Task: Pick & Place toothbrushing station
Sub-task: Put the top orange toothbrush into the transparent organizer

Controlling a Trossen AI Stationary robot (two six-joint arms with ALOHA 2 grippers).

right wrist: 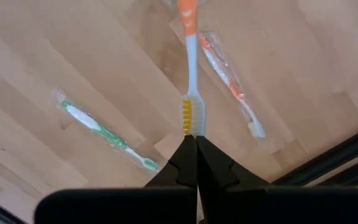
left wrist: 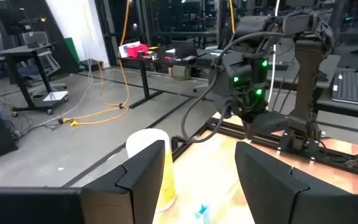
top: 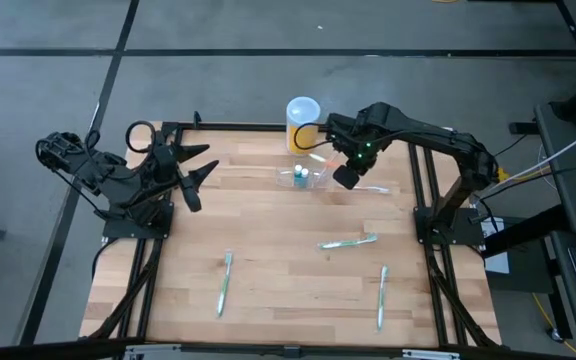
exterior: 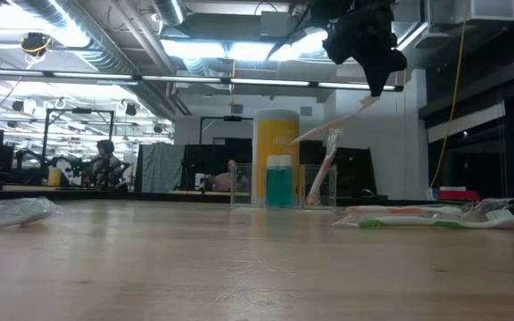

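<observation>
The toothbrushing station (top: 299, 177) is a small clear holder. It stands near the far edge of the desk (top: 268, 255), just in front of the yellow tub with a white lid (top: 303, 119). Two little blue-green tubes (exterior: 278, 182) stand in it.

An orange and white toothbrush (right wrist: 191, 74) leans into the holder, slanted, with its bristle end up. The right end effector (right wrist: 196, 140) is clenched tight on the bristle end of another orange and white toothbrush, up in the air above the holder.

Beside the holder lies a wrapped orange toothbrush (right wrist: 232, 88). Three wrapped green toothbrushes lie on the nearer half of the desk: one in the middle (top: 348, 241), two near the front edge (top: 224, 282) (top: 381, 296). There is lots of bare wood between them.

The left end effector (top: 194, 178) waits at the desk's left edge, fingers spread, holding nothing.
</observation>
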